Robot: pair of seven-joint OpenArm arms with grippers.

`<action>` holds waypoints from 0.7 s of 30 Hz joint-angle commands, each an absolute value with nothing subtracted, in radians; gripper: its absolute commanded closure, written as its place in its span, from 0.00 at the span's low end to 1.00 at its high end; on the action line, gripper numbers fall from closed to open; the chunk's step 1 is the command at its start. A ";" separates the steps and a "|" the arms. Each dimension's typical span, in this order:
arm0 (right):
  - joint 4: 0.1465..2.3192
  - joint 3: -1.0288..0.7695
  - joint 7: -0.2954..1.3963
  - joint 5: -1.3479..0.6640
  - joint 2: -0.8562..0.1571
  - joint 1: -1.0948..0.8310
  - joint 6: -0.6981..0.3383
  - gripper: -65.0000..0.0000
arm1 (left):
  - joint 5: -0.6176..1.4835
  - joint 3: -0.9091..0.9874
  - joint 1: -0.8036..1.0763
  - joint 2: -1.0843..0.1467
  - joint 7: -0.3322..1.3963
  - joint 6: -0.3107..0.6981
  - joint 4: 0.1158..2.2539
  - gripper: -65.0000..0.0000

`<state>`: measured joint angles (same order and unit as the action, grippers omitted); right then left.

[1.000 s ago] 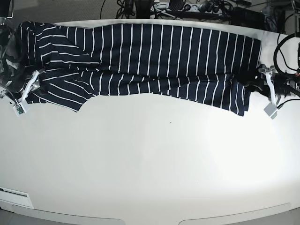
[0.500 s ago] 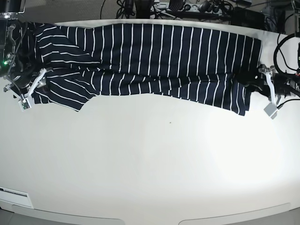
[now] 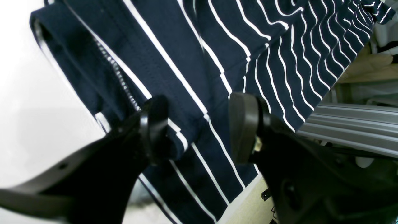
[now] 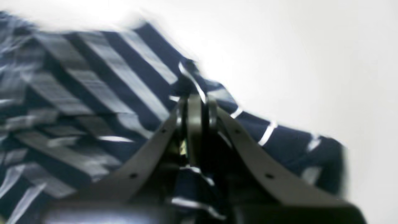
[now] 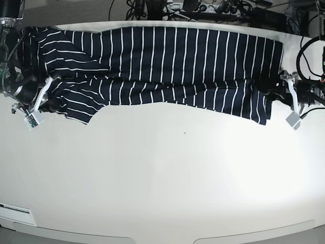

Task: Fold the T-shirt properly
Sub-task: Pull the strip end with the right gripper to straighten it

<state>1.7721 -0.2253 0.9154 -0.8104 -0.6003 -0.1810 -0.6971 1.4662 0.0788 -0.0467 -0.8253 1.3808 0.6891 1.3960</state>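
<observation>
- Jaws of the left gripper point(image 3: 199, 127) are seen spread apart in the left wrist view, with striped cloth lying across the gap; the left-hand pad point(image 3: 155, 124) is pressed at a folded hem, while the other pad stands just off the fabric.
- Jaws of the right gripper point(image 4: 195, 109) are drawn tight together in the right wrist view, and a pinch of the T-shirt point(image 5: 167, 66) is clamped between them; that view is blurred, so finer detail cannot be made out.
- In the base view the T-shirt is laid lengthwise along the far edge of the white table point(image 5: 172, 178), spread from one arm to the other.
- Its near long edge is doubled over, so a second layer is seen along the front of the garment.
- At the base view's left end, a crumpled sleeve or corner is gathered beside the right gripper point(image 5: 51, 91), with stripes running at a slant there.
- At the base view's right end, the hem corner hangs down toward the near side, and the left gripper point(image 5: 271, 91) is positioned at that edge.
- Dark cables point(image 5: 203, 10) are visible beyond the table's far edge.
</observation>
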 commanded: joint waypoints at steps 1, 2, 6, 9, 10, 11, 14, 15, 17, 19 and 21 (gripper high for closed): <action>1.817 -0.238 0.938 -0.887 -0.619 -0.175 -0.698 1.00 | 1.484 0.091 -0.064 -0.851 1.375 0.698 1.407 0.49; 1.844 -0.237 1.004 -0.959 -0.619 -0.178 -0.698 1.00 | 1.484 0.091 -0.064 -0.850 1.374 0.698 1.407 0.49; 1.920 -0.237 1.193 -1.198 -0.640 -0.216 -0.698 1.00 | 1.484 0.091 -0.064 -0.851 1.369 0.698 1.407 0.49; 1.942 -0.237 1.299 -1.270 -0.668 -0.241 -0.698 1.00 | 1.484 0.091 -0.064 -0.851 1.369 0.698 1.407 0.49; 1.943 -0.237 1.315 -1.285 -0.680 -0.250 -0.698 1.00 | 1.484 0.091 -0.064 -0.850 1.369 0.698 1.407 0.49; 1.943 -0.237 1.315 -1.287 -0.694 -0.259 -0.698 1.00 | 1.484 0.091 -0.064 -0.850 1.369 0.698 1.407 0.49; 1.942 -0.237 1.333 -1.278 -0.733 -0.289 -0.698 1.00 | 1.484 0.091 -0.064 -0.850 1.369 0.698 1.407 0.49; 1.942 -0.237 1.342 -1.275 -0.750 -0.300 -0.698 1.00 | 1.484 0.091 -0.064 -0.850 1.369 0.698 1.407 0.49; 1.942 -0.237 1.353 -1.275 -0.783 -0.326 -0.698 1.00 | 1.484 0.091 -0.064 -0.850 1.369 0.698 1.407 0.49; 1.942 -0.237 1.353 -1.274 -0.811 -0.352 -0.698 1.00 | 1.484 0.091 -0.064 -0.850 1.369 0.698 1.407 0.49; 1.942 -0.237 1.352 -1.236 -0.831 -0.367 -0.698 1.00 | 1.484 0.091 -0.064 -0.850 1.369 0.698 1.407 0.49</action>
